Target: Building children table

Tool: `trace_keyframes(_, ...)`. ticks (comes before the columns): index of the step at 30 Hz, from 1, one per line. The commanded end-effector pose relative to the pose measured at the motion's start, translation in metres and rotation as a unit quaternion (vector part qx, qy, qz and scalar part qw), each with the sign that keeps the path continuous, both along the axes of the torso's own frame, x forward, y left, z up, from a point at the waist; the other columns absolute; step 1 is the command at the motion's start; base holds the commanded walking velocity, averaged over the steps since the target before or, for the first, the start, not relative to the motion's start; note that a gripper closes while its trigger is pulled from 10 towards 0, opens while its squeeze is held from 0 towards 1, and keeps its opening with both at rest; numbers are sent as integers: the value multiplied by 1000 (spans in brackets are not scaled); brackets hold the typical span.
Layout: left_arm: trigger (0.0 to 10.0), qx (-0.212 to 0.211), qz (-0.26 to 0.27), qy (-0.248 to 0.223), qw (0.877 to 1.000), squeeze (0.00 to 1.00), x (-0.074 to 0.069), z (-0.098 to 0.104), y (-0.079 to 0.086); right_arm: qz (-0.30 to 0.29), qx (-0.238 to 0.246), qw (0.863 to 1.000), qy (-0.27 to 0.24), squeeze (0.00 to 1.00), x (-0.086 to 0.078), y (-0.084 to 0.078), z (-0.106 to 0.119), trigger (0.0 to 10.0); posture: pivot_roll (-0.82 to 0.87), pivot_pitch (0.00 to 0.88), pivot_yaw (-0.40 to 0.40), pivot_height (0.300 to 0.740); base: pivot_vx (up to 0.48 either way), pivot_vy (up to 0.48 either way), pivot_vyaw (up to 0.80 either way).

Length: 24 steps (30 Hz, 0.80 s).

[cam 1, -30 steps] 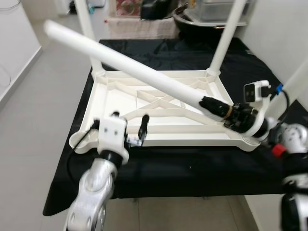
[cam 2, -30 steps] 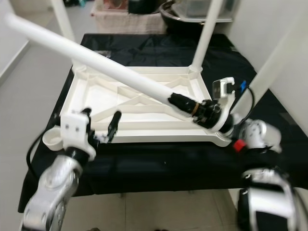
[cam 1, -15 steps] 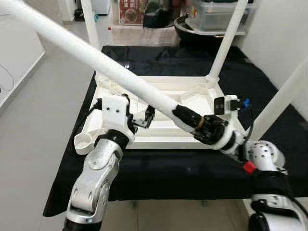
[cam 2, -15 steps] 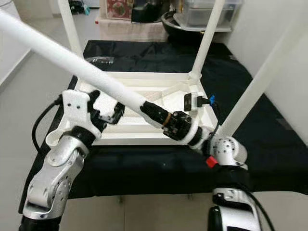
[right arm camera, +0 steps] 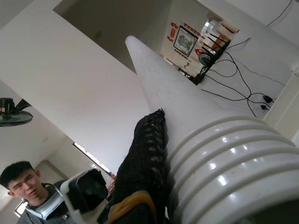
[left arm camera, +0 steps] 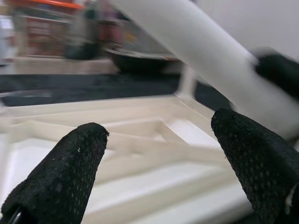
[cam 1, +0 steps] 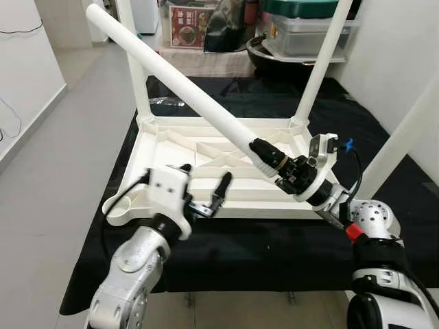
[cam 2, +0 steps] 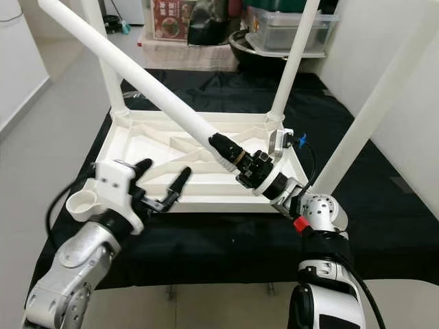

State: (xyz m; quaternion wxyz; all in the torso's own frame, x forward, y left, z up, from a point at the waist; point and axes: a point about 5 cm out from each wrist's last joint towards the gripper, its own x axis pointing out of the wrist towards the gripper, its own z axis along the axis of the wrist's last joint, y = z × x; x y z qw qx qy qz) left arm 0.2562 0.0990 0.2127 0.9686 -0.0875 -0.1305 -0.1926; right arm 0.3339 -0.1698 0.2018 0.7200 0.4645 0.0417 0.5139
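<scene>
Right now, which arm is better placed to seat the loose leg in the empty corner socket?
Right. The right gripper already clamps the loose leg near its threaded end. The left gripper is open and holds nothing; it hovers over the tabletop by the empty socket, likely better for steadying.

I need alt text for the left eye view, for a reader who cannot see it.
The right end effector holds a long white plastic table leg slanted over an upturned white plastic children's table top lying on a black cloth. The open left end effector hovers at its near edge. Three white legs already stand upright in its corners.
</scene>
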Motion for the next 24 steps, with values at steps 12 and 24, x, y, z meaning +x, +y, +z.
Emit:
trace_keyframes(12, 10000, -101, -55, -20, 993, 1000, 7, 27, -8, 27, 25, 999, 24, 0, -10, 15, -15, 0, 33, 67, -68, 740, 0, 0, 0)
trace_keyframes(24, 10000, -215, -77, -17, 974, 0, 19, 46, -1, 29, 44, 998, 37, 0, -15, 10, -19, 0, 26, 67, -63, 740, 0, 0, 0)
